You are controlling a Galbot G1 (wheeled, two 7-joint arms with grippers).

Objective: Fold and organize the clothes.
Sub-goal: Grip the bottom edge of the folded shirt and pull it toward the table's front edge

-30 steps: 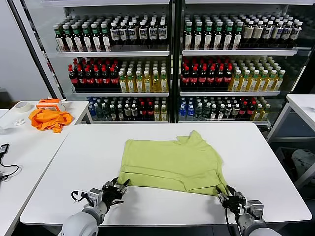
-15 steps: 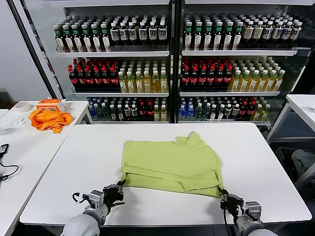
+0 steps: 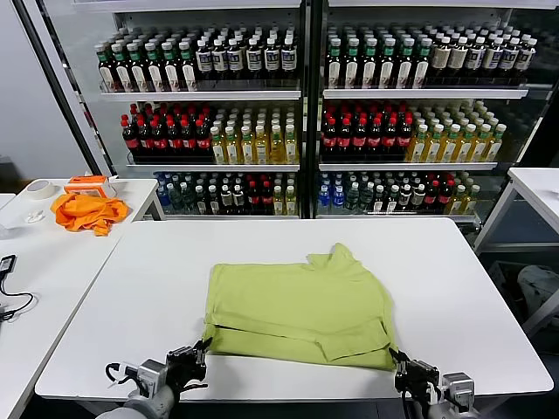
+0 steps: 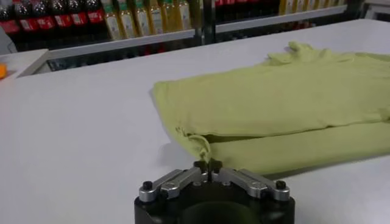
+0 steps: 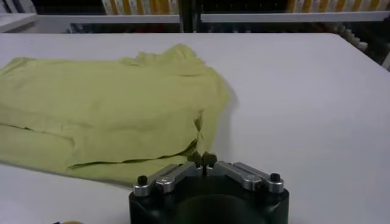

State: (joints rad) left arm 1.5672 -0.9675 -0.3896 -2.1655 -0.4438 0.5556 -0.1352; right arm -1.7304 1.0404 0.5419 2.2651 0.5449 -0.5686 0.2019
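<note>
The lime T-shirt (image 3: 297, 305) lies folded flat on the white table (image 3: 148, 271), printed graphic not showing. My left gripper (image 3: 196, 356) is at its near left corner, by the table's front edge. In the left wrist view the gripper (image 4: 207, 164) is shut on the hem corner of the shirt (image 4: 286, 103). My right gripper (image 3: 400, 371) is at the near right corner. In the right wrist view it (image 5: 203, 159) is shut on the edge of the shirt (image 5: 103, 103).
A bright orange cloth (image 3: 86, 212), an orange box (image 3: 90, 184) and a tape roll (image 3: 38, 188) lie on the side table at the left. Bottle shelves (image 3: 306, 113) stand behind the table. Another white table (image 3: 537, 188) is at the right.
Both grippers have drawn back toward the table's front edge. The shirt has slid with them toward me and lies flatter.
</note>
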